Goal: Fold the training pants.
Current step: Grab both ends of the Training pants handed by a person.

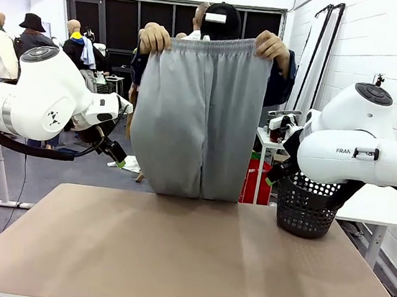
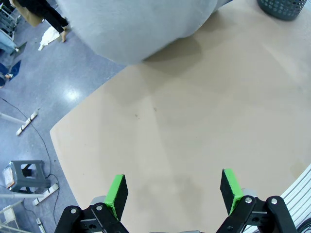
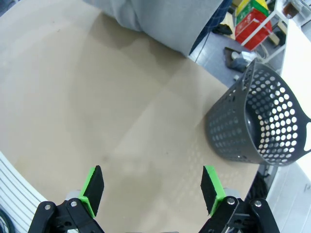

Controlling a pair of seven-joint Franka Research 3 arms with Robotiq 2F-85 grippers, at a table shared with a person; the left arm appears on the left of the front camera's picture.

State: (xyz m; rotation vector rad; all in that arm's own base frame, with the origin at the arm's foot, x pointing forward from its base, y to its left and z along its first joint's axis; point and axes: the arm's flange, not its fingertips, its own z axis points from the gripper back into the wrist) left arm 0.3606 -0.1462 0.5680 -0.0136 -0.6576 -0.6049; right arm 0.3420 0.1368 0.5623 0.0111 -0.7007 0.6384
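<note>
Left gripper point(image 2: 173, 188), right gripper point(image 3: 151, 180) both sat spread, empty; person's hands point(image 1: 154, 38) held training pants point(image 1: 199, 112) up, leg ends cut off at table point(image 1: 170, 261) edge from front, waistband cropped in wrist views.

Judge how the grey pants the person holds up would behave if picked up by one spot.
Probably floppy: the pants hang limp from the person's hands, creasing softly down the middle. Likely light for their size, since a pinch at each waistband corner carries them. Gripped at one spot, they would probably sag and bunch.
</note>
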